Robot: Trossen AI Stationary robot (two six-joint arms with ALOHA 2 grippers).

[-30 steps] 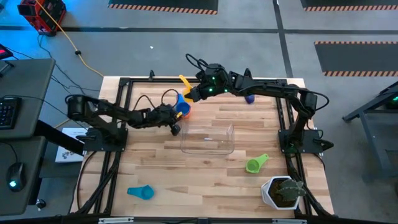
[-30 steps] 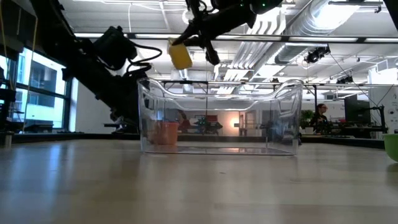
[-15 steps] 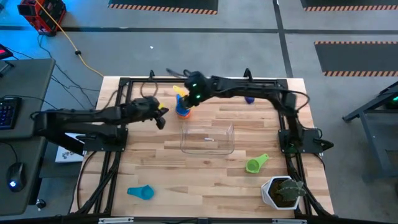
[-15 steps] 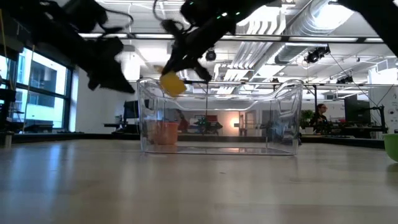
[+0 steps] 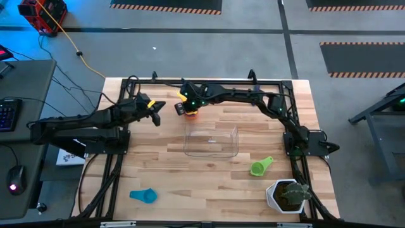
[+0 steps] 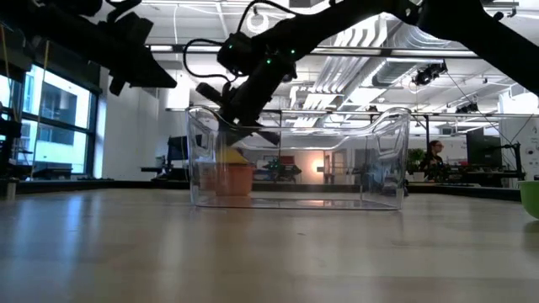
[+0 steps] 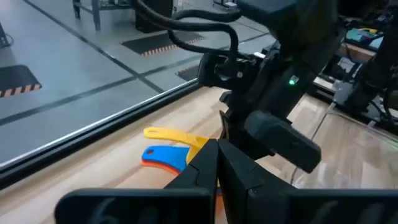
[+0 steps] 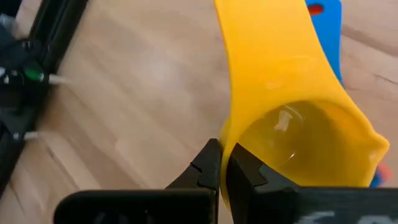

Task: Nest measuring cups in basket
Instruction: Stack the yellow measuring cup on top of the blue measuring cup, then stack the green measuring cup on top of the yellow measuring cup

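The yellow cup (image 8: 292, 137) is in my right gripper (image 8: 222, 165), which is shut on it at the table's far side, left of centre (image 5: 182, 107). Under it lie a blue cup's handle (image 8: 326, 25) and an orange cup (image 5: 192, 114), standing on the table beyond the clear basket (image 5: 211, 140). In the low view the yellow cup (image 6: 234, 156) sits on top of the orange cup (image 6: 236, 178). My left gripper (image 5: 156, 116) is shut and empty, left of the stack. The green cup (image 5: 261, 166) and the light blue cup (image 5: 143, 196) lie on the table. My right gripper pinches the yellow cup's bowl wall at the rim (image 8: 231, 140), beside the root of its handle (image 8: 261, 43); one finger looks to be inside the bowl and one outside. The fingers slant down from above. The cup is upright, and its bottom is in the blue and orange stack.
A white pot with a green plant (image 5: 288, 195) stands at the near right corner. The black frame rails (image 5: 126, 85) run along the far and left edges close to the stack. Bare wood lies between the basket and the near edge.
My right gripper has moved toward the table's left edge and down, lowering the yellow cup from above the basket's height onto the orange and blue stack. My left gripper has drawn back from the stack toward the left edge and risen.
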